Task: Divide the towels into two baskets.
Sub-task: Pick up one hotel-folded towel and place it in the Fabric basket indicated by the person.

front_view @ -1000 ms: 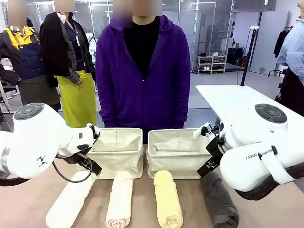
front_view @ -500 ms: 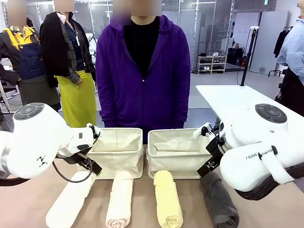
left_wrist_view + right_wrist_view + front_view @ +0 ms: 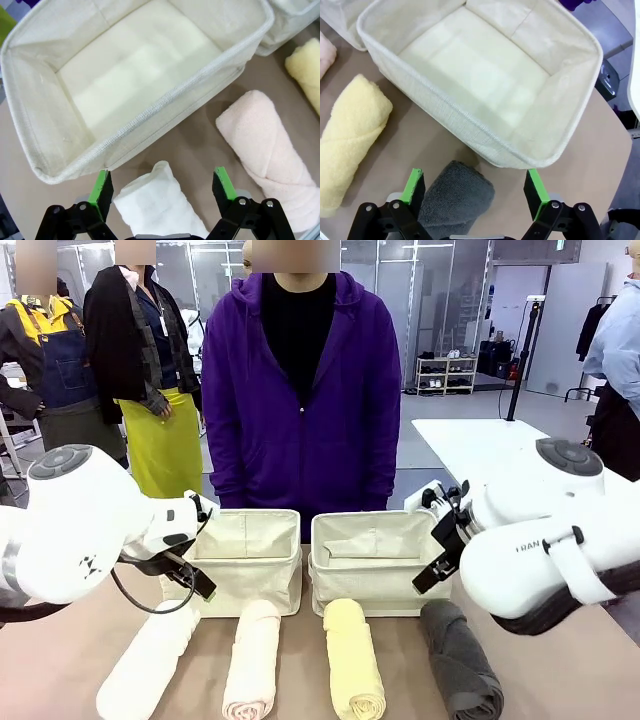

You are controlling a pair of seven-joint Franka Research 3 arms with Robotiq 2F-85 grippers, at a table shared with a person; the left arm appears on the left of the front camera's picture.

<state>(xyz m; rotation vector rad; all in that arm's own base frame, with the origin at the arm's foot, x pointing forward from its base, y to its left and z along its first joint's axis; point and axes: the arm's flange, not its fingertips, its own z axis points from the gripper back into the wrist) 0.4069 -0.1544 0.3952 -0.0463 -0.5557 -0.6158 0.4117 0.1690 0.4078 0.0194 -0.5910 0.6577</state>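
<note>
Four rolled towels lie in a row in front of the two baskets: white (image 3: 150, 660), pink-cream (image 3: 250, 660), yellow (image 3: 355, 665) and dark grey (image 3: 460, 665). The cream canvas baskets, left (image 3: 250, 585) and right (image 3: 370, 585), stand side by side with nothing in them. My left gripper (image 3: 162, 182) hangs open above the end of the white towel (image 3: 160, 200), just short of the left basket's rim (image 3: 150, 117). Over the end of the grey towel (image 3: 455, 200) my right gripper (image 3: 475, 187) is also open, beside the right basket's wall (image 3: 445, 107).
A person in a purple hoodie (image 3: 300, 390) stands at the far side behind the baskets. The pink-cream towel (image 3: 265, 145) lies close to my left gripper, the yellow towel (image 3: 350, 130) close to my right. A white table (image 3: 480, 445) stands at the back right.
Both arms have shifted slightly, the right wrist a little up and to the left. Towels and baskets have not moved, and both grippers stay open.
</note>
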